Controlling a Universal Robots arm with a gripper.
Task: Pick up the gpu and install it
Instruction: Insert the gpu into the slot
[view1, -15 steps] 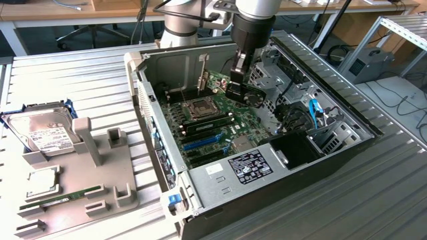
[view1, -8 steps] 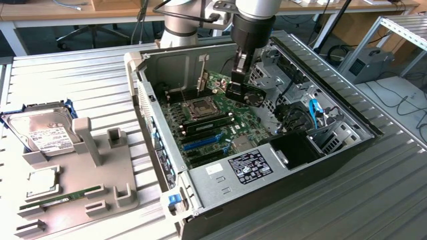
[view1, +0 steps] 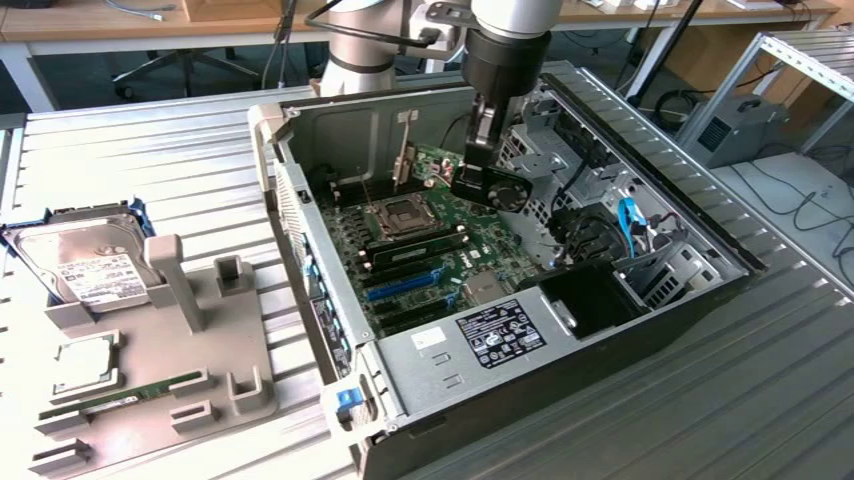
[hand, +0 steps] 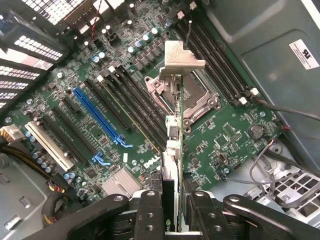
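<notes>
"Where's the gpu (view1: 497, 190)?"

"Above the motherboard (view1: 497, 258), inside the open computer case (view1: 667, 320) on the table (view1: 747, 400). It isn't seated, and its black fan shows in the exterior view."

"And the hand (view1: 478, 172)?"

"Clamped on the gpu. In the wrist view the fingers (hand: 150, 215) press on both faces, and the gpu stands edge-on over the motherboard. Its metal bracket (hand: 181, 57) is at the far end, above the CPU socket (hand: 200, 100)."

"Is anything in the blue slot (hand: 97, 117)?"

"No. It lies bare on the motherboard, off to one side of the gpu."
</notes>
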